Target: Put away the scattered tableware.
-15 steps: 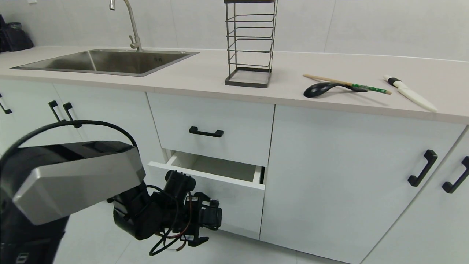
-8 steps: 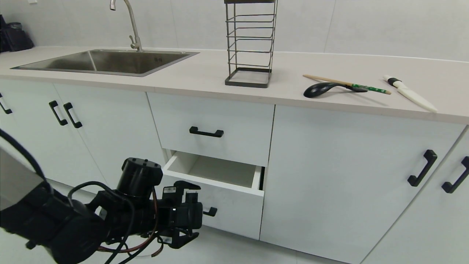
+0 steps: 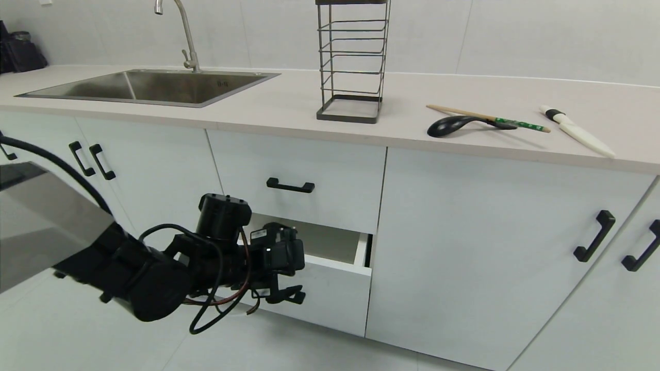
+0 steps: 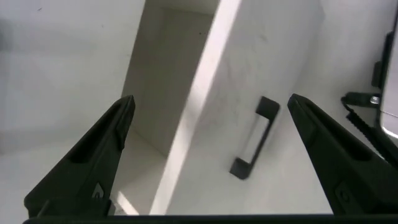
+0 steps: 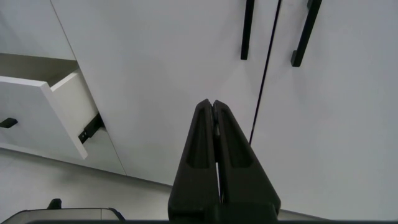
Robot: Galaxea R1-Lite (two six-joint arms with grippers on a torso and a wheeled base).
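On the counter at the right lie a black spoon, a wooden chopstick with a green end and a white knife. Below the counter the lower drawer stands pulled out, and what shows of its inside is bare. My left gripper hangs open just in front of the drawer's front panel, holding nothing. In the left wrist view, my left gripper has the drawer's black handle beyond its spread fingers. My right gripper is shut and empty, low down, facing white cabinet doors, with the drawer off to one side.
A tall wire rack stands mid-counter, with a steel sink and faucet to the left. A closed drawer sits above the open one. Cabinet doors with black handles flank both sides.
My left gripper drew back from the drawer handle to the left, then rose and came back right to the drawer front. The drawer stays pulled out.
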